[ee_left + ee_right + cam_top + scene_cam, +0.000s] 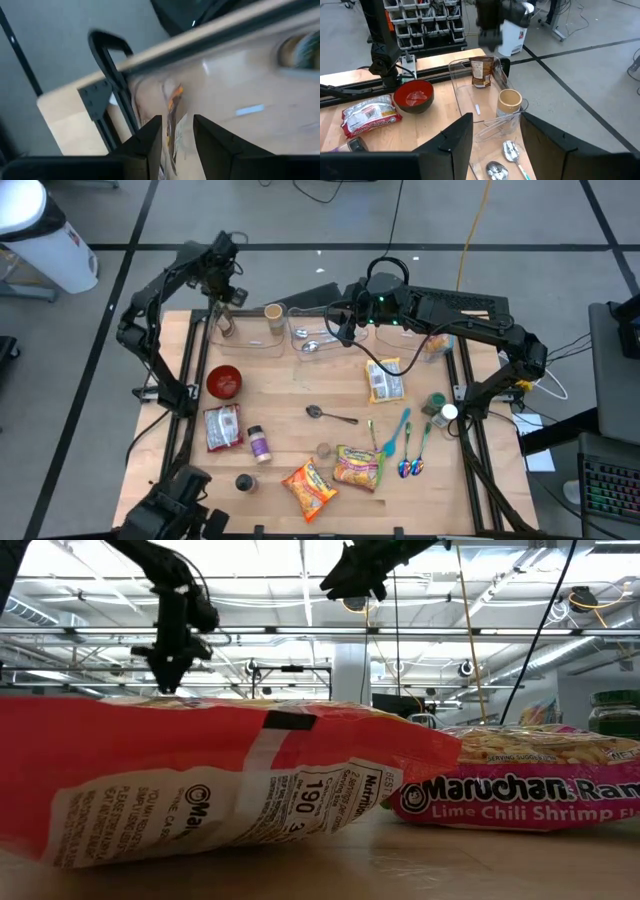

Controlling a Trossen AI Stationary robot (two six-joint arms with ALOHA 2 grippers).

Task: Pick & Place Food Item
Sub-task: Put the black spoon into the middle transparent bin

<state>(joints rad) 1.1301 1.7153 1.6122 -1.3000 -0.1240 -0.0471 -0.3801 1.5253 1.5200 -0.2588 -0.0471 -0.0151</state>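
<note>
Since the brown pouch (481, 71) stands upright at the left end of the clear bin (454, 75), near the table's back-left corner, it is judged light, soft-walled and easily tipped. Its film is expected to be slick, so a pinch across the flat top seam is judged safest.

The left gripper (490, 30) is seen directly above the pouch, fingers parted a little and nothing pinched. The right gripper (345, 330) hangs over the next bin, jaws spread and empty.

Edges: the bin walls stand close around the pouch; contact cannot be told. A paper cup (509, 101) stands near it in the bin, with spoons (509, 149) in the next bin. Open room is judged to lie straight up; sideways moves risk the wall or the cup.
</note>
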